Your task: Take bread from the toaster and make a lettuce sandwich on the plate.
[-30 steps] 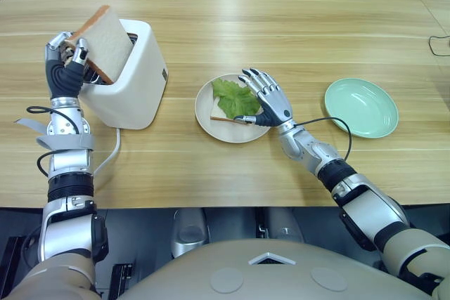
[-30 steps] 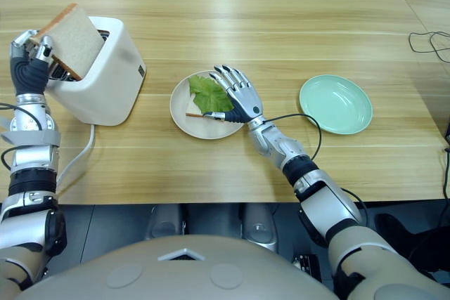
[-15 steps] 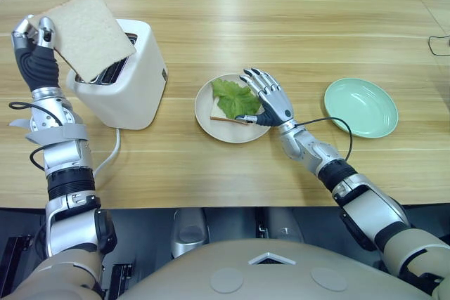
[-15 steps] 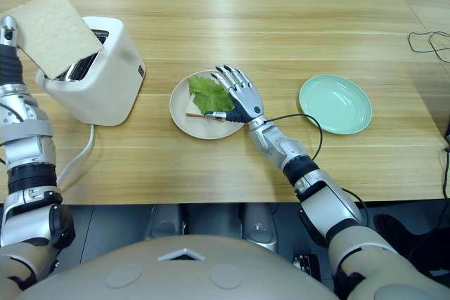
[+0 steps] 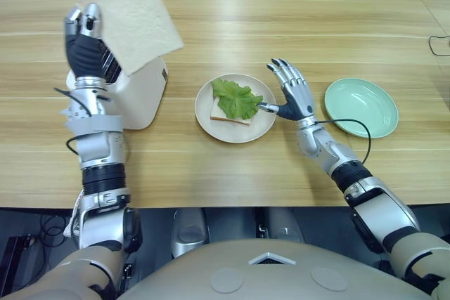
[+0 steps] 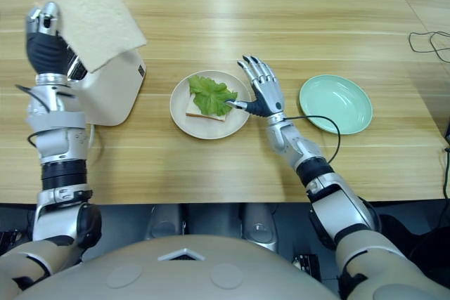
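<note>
i see a matt, grained wooden table [image 5: 295,5], a smooth plastic-looking toaster [image 5: 144,93], porous bread [image 5: 137,19], crinkly lettuce [image 5: 235,98], a glossy green plate [image 5: 361,107], shiny metal on the left hand [image 5: 84,33] and right hand [image 5: 292,93].

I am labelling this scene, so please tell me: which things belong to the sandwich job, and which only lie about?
Job: toaster, bread slice in left hand, plate, lettuce on second slice, right hand.
Lying about: green dish.

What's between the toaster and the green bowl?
The plate carrying bread and lettuce, with the open right hand at its right edge; both eye views show it.
</note>
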